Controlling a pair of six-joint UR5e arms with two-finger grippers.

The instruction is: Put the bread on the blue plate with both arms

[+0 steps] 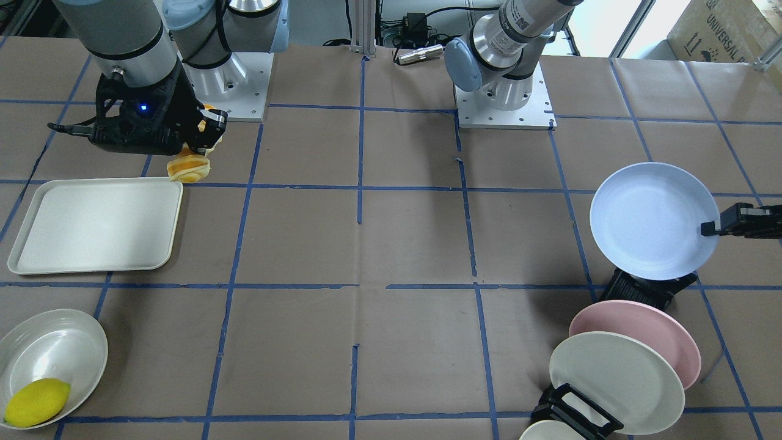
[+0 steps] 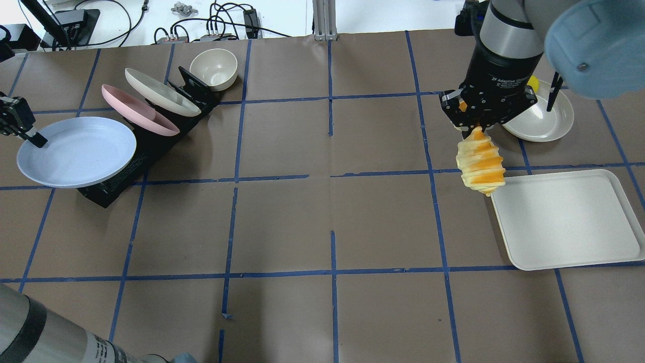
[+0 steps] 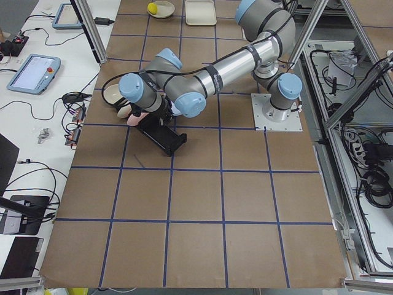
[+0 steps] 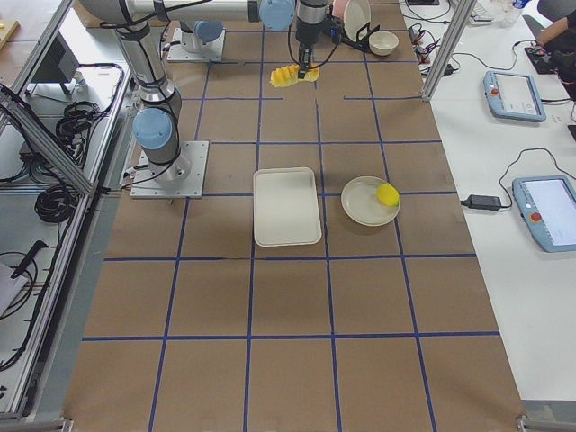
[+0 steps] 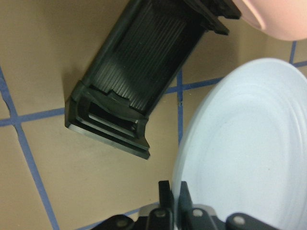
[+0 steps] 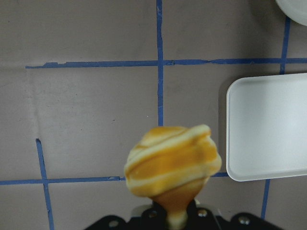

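My right gripper (image 2: 476, 132) is shut on one end of the bread (image 2: 480, 161), a ridged golden-orange loaf with pale stripes, and holds it in the air beside the white tray's corner. The bread hangs down from the jaws and also shows in the right wrist view (image 6: 172, 165) and the front view (image 1: 189, 168). My left gripper (image 2: 36, 140) is shut on the rim of the blue plate (image 2: 75, 151) and holds it lifted near the black dish rack (image 2: 146, 151). The plate covers the lower right of the left wrist view (image 5: 249, 153) and shows empty in the front view (image 1: 652, 220).
A pink plate (image 2: 136, 108) and a cream plate (image 2: 158, 91) lean in the rack, with a cream bowl (image 2: 213, 68) behind. A white tray (image 2: 564, 219) lies at the right. A shallow white dish (image 1: 52, 357) holds a yellow lemon (image 1: 36, 401).
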